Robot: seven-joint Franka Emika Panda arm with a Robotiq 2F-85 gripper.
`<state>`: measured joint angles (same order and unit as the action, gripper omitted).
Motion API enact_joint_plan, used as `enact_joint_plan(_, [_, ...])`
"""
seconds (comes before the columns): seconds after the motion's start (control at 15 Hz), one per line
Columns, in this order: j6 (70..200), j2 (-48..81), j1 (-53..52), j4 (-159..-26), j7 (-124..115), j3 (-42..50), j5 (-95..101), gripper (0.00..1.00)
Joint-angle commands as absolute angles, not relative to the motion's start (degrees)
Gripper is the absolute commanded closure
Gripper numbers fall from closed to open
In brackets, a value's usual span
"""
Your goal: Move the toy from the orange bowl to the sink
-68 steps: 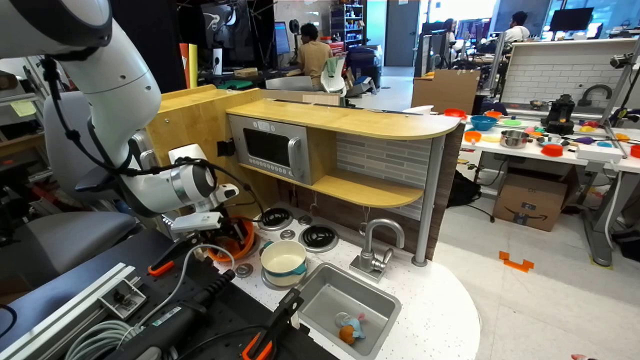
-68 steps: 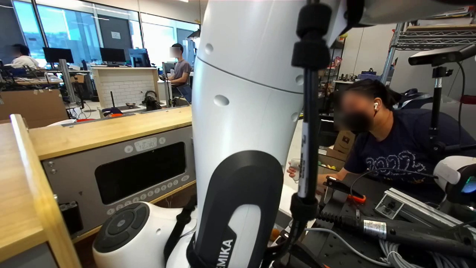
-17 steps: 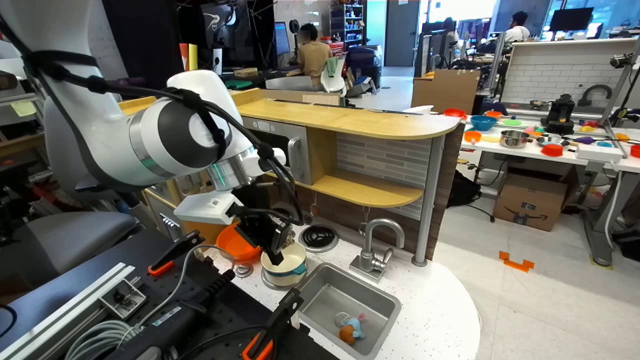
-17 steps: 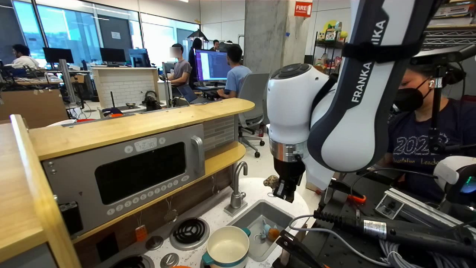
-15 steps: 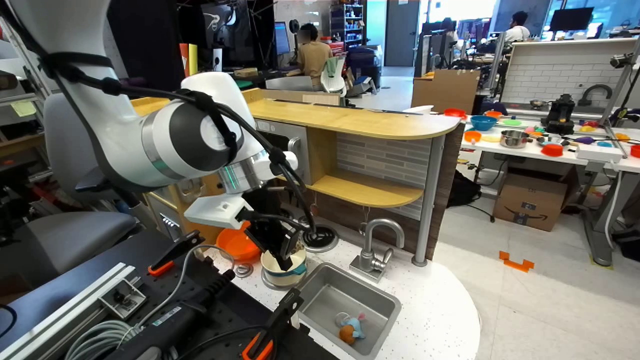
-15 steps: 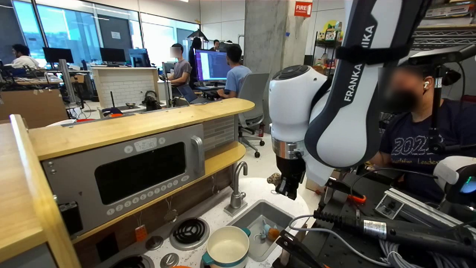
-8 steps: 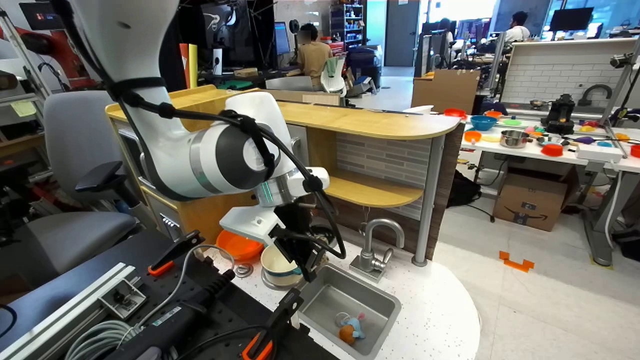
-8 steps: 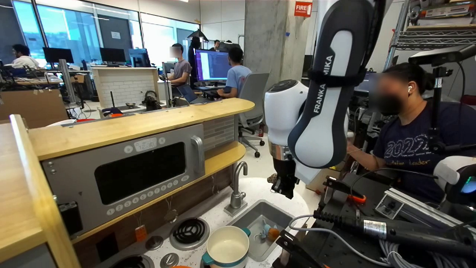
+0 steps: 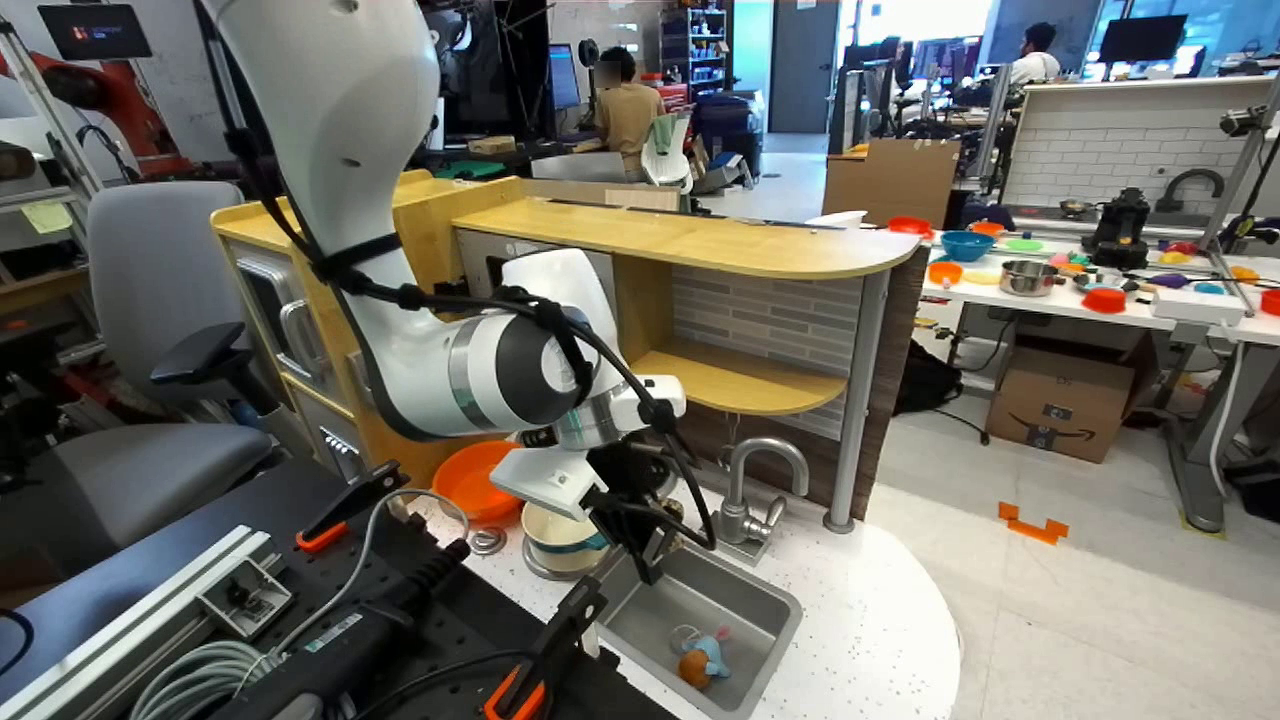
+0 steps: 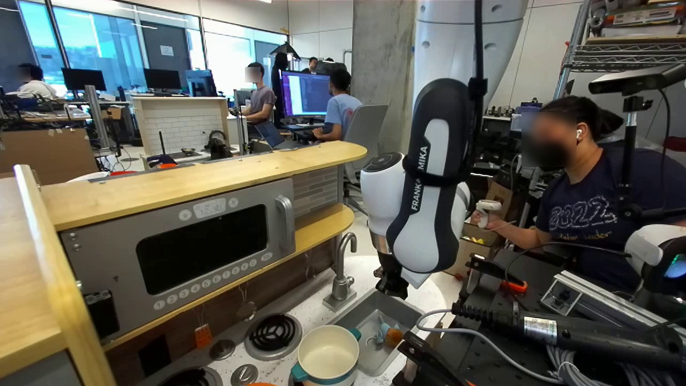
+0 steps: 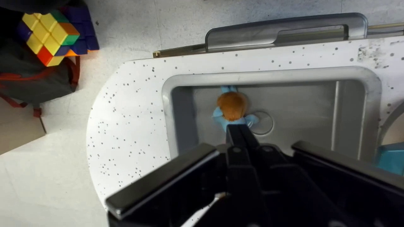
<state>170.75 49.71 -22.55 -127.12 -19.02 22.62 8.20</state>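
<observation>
The claw [image 11: 239, 128] is clamping a mottled toy [image 9: 674, 510], hiding most of it from me; a fuzzy plush [image 11: 232, 105] is lying in the metal sink [image 11: 271, 77].

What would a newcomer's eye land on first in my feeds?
Probably the white arm, its black tool above the sink. Next, the bright orange bowl beside the pale pot in an exterior view. The wrist view shows a brown-and-blue toy in the sink and a multicoloured cube at upper left.
</observation>
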Motion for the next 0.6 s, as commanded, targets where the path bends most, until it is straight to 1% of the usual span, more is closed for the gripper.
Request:
enact_joint_plan(0.0, [170.5, 55.6, -21.9, -120.8, -19.0, 21.5, 5.6, 0.99])
enact_joint_plan(0.33, [170.7, 60.5, -20.6, -116.3, -18.0, 20.9, 4.7, 0.99])
enact_joint_plan(0.4, [170.5, 61.2, -20.7, -115.7, -18.2, 21.1, 4.5, 0.81])
enact_joint_plan(0.47, [170.5, 61.7, -20.3, -115.4, -18.0, 21.1, 4.4, 0.71])
enact_joint_plan(0.53, [170.4, 62.1, -20.0, -115.0, -17.9, 21.0, 4.4, 0.64])
